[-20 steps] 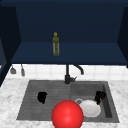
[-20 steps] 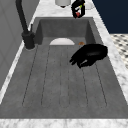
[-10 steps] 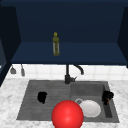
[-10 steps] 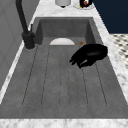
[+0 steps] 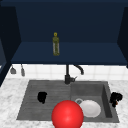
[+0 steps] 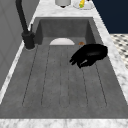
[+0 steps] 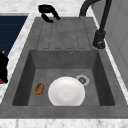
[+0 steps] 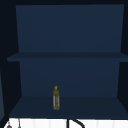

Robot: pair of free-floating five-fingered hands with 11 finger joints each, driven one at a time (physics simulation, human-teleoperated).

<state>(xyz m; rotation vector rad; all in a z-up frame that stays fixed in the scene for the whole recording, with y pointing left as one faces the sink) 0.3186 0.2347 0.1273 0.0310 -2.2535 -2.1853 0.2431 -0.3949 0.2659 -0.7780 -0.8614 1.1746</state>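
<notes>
— Starting nearest, what sits by the fingers?
— A red ball, right of the left hand, whose loosely curled fingers hold nothing over the ribbed drainboard.
— And further off?
— The white plate in the basin lies left of the right hand; its fingers, I cannot tell. A bottle stands on the shelf beyond.

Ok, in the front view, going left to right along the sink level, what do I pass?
Left hand over the ribbed draining board → red ball at the front edge → white plate in the basin → right hand over the sink's right rim.
</notes>
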